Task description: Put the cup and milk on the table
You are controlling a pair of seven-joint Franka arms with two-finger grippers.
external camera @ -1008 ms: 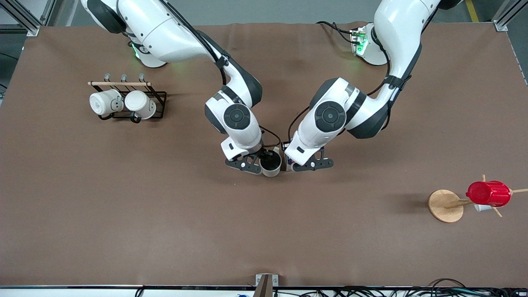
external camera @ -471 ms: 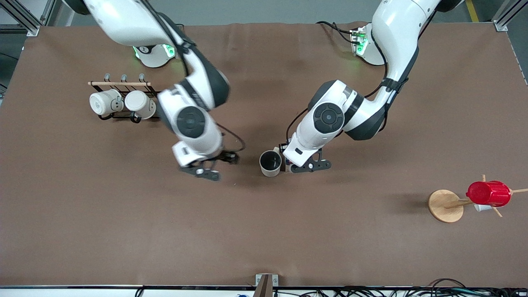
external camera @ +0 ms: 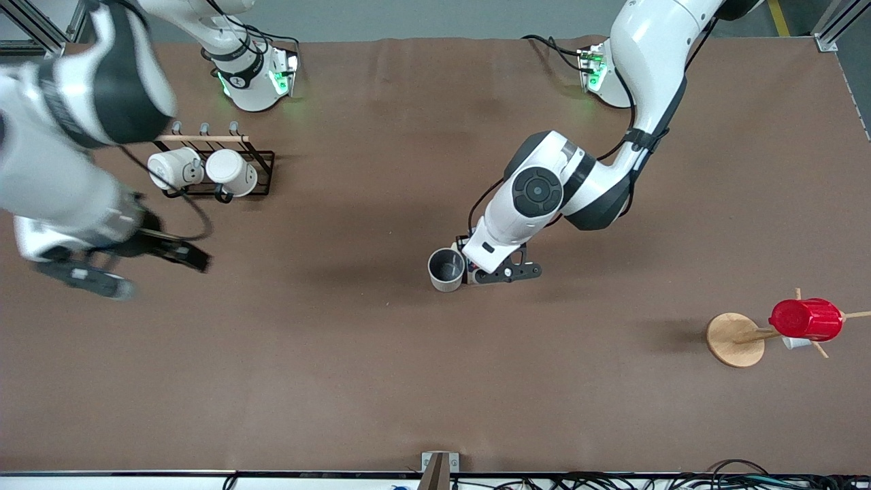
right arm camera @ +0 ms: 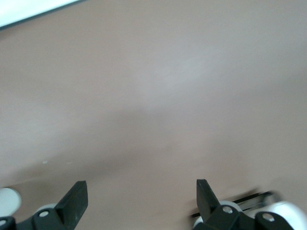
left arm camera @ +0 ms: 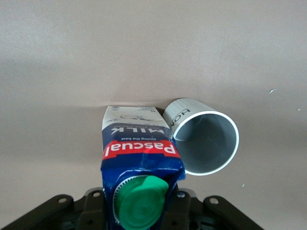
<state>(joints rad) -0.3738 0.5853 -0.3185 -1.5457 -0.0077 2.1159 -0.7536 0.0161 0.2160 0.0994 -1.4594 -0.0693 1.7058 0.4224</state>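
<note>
At counter [external camera: 381, 381] centre, cup [external camera: 446, 269] upright; milk [left arm camera: 139, 158] touching at its 3 o'clock, pinched by left end effector [external camera: 491, 270], arm bent down. Right end effector [external camera: 119, 269] spread wide, aloft at 9 o'clock, near mug rack [external camera: 262, 170].

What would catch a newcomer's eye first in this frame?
The cup stands upright mid-table with the milk right beside it, toward the left arm's end, the left gripper around the carton. The right gripper, open and empty, hangs over the right arm's end of the table, near the rack holding two white mugs.
</note>
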